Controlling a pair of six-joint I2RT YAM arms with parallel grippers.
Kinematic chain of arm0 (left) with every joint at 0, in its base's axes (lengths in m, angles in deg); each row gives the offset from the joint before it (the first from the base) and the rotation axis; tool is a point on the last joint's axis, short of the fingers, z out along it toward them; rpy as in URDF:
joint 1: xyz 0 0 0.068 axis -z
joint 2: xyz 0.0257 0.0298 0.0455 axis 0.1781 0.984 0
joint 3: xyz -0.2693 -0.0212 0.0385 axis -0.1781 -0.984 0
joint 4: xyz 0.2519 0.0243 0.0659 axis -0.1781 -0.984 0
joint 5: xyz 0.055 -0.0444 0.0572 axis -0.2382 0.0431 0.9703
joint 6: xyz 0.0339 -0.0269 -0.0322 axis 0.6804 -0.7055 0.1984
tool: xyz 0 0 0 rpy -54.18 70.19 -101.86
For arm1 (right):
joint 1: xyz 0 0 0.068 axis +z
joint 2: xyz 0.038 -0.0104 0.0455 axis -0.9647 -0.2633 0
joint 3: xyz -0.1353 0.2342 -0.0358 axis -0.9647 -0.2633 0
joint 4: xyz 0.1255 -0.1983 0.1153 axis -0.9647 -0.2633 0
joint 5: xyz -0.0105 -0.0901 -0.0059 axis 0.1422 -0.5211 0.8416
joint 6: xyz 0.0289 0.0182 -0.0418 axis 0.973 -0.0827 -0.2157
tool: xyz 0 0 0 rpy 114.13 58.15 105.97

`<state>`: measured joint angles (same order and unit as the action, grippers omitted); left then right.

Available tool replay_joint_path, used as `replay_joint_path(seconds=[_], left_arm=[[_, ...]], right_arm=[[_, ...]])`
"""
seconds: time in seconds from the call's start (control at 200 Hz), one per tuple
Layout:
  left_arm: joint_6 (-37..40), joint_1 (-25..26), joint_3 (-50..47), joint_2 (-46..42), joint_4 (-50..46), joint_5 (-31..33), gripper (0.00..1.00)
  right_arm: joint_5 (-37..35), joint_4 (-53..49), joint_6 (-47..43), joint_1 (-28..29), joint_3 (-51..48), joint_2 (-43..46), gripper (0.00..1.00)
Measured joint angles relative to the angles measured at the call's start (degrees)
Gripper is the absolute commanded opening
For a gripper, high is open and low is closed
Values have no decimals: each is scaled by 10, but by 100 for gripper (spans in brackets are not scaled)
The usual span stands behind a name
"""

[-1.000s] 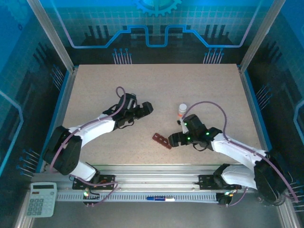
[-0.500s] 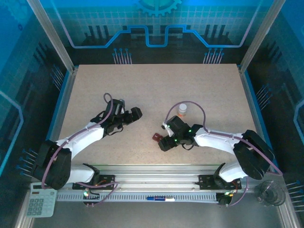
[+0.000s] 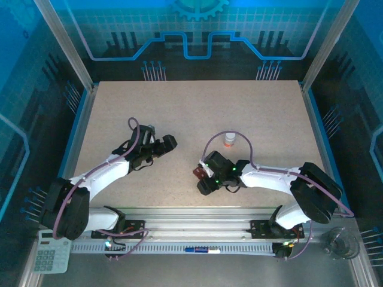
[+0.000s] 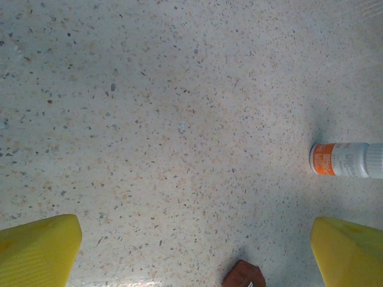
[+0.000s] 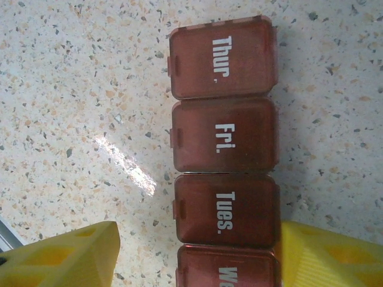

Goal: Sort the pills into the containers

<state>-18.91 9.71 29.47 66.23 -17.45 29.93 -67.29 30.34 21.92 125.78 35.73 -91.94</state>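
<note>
The containers (image 5: 224, 140) are a dark reddish-brown strip of square compartments, lids shut, marked Thur., Fri., Tues. and a cut-off fourth. My right gripper (image 5: 197, 263) stands open astride its near end. The right fingertip (image 5: 332, 257) touches the strip's edge, while the left one (image 5: 60, 257) is a gap away from it. From above, my right gripper (image 3: 202, 179) covers most of the strip (image 3: 196, 173). My left gripper (image 3: 167, 142) hangs open over bare table to the left. In the left wrist view my left gripper (image 4: 194, 251) holds nothing, and a corner of the strip (image 4: 244, 276) pokes in at the bottom.
A small white bottle with an orange band (image 3: 230, 139) stands just behind the right arm; it is at the right edge of the left wrist view (image 4: 347, 160). The speckled table (image 3: 197, 107) lies open towards the back. A calculator (image 3: 51, 251) sits off the table at front left.
My right gripper has swung left and come down over the strip, now covering most of it. My left gripper has drawn back to the left, away from the middle.
</note>
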Motion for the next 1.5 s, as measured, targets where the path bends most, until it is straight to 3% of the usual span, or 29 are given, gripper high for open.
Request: replay_joint_path(seconds=[0.485, 0.765, 0.961, 1.281, 1.501], left_arm=[[-1, -1, -12, -2, 4, -5, 99], [-2, -2, -15, -9, 7, -9, 99], [-5, -3, -18, -26, 9, -30, 99], [-69, 1, -27, -66, 94, -116, 99], [-113, 41, -27, -62, 166, -144, 99]], right_arm=[[-75, 21, 26, 27, -2, -35, 52], [-84, 40, 32, 27, -8, -36, 37], [-86, 35, 29, 23, -9, -21, 33], [-26, 34, 25, -67, 36, 49, 32], [29, 56, 37, -88, 74, 49, 31]])
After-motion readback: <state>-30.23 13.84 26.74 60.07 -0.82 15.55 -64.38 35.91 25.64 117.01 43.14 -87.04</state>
